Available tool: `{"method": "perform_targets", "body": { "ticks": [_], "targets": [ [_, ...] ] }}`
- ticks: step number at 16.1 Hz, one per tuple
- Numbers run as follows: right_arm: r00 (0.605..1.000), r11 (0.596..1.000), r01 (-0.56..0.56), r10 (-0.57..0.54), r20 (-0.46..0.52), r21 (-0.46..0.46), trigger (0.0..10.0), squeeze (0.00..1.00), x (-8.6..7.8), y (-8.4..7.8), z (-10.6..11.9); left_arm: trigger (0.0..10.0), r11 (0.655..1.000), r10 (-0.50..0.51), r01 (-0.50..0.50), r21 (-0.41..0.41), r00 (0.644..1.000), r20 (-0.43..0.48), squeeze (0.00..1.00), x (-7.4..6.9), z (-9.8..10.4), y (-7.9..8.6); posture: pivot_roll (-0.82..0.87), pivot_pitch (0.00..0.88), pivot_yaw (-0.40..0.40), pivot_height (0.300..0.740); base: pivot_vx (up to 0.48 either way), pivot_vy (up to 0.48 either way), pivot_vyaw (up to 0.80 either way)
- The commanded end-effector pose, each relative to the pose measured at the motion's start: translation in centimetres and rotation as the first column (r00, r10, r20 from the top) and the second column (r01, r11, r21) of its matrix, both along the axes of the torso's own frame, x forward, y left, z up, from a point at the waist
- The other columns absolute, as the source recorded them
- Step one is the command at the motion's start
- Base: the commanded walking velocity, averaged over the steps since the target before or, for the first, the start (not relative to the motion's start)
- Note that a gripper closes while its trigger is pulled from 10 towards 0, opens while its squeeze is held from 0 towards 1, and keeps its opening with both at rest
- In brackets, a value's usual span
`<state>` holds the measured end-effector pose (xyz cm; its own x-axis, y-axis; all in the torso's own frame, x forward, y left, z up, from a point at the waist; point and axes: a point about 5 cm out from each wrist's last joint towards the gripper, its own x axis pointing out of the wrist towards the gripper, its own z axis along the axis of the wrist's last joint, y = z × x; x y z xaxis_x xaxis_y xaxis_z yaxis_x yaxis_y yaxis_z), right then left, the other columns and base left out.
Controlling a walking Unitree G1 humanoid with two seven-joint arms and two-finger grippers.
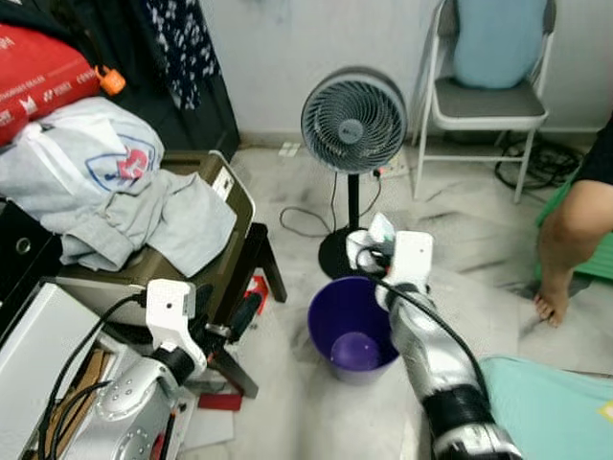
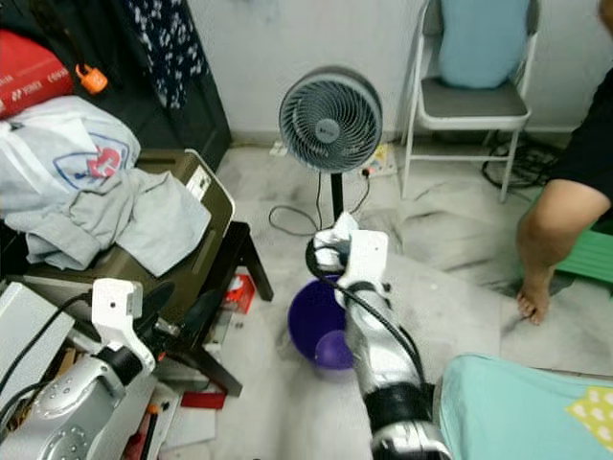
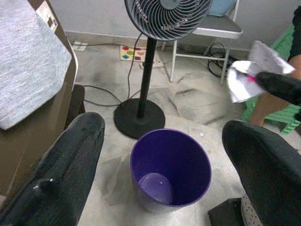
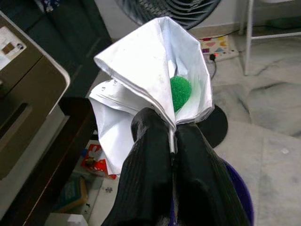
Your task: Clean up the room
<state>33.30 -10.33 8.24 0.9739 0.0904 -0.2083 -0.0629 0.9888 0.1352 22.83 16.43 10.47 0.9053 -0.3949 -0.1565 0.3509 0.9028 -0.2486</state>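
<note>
A purple bin (image 1: 352,331) stands on the floor in front of a fan. My right gripper (image 4: 171,136) is shut on a crumpled white paper (image 4: 150,70) with a green patch inside, held just above the bin's far rim (image 1: 369,251). In the left wrist view the paper (image 3: 249,75) hangs to the side above the bin (image 3: 170,165). My left gripper (image 3: 164,155) is open, its two black fingers (image 3: 70,160) spread wide with nothing between them, low beside the table at the left (image 1: 225,321).
A standing fan (image 1: 352,125) and its black base lie just behind the bin. A brown case (image 1: 206,249) piled with grey clothes is on a dark-legged table at the left. A folding chair (image 1: 484,101) stands at the back. A person's leg (image 1: 565,240) is at the right, teal fabric (image 1: 556,402) near me.
</note>
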Motion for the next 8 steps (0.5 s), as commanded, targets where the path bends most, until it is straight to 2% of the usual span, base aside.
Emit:
{"method": "perform_targets", "body": {
  "ticks": [1, 5, 8],
  "targets": [
    [1.0, 1.0, -0.023, 0.023, -0.003, -0.011, 10.0, 0.0, 0.2, 1.1, -0.3, 10.0, 1.0, 0.012, -0.012, 0.013, 1.0, -0.001, 0.0, -0.1, 0.4, 0.7, -0.1, 0.152, 0.144, 0.74, 0.0, 0.0, 0.0],
    [1.0, 1.0, -0.013, 0.013, -0.028, -0.024, 10.0, 0.0, 0.5, 1.5, -1.2, 10.0, 1.0, 0.004, -0.004, 0.015, 1.0, -0.017, 0.0, -0.6, 0.5, 0.7, -0.1, 0.181, 0.152, 0.74, 0.0, 0.0, 0.0],
    [0.998, 0.999, -0.008, 0.006, -0.055, -0.037, 10.0, 0.0, 0.1, 2.1, -2.2, 10.0, 1.0, 0.0, 0.001, 0.022, 0.999, -0.044, 0.0, -1.7, 0.6, 1.0, -0.07, 0.214, 0.164, 0.74, 0.0, 0.0, 0.0]
  ]
}}
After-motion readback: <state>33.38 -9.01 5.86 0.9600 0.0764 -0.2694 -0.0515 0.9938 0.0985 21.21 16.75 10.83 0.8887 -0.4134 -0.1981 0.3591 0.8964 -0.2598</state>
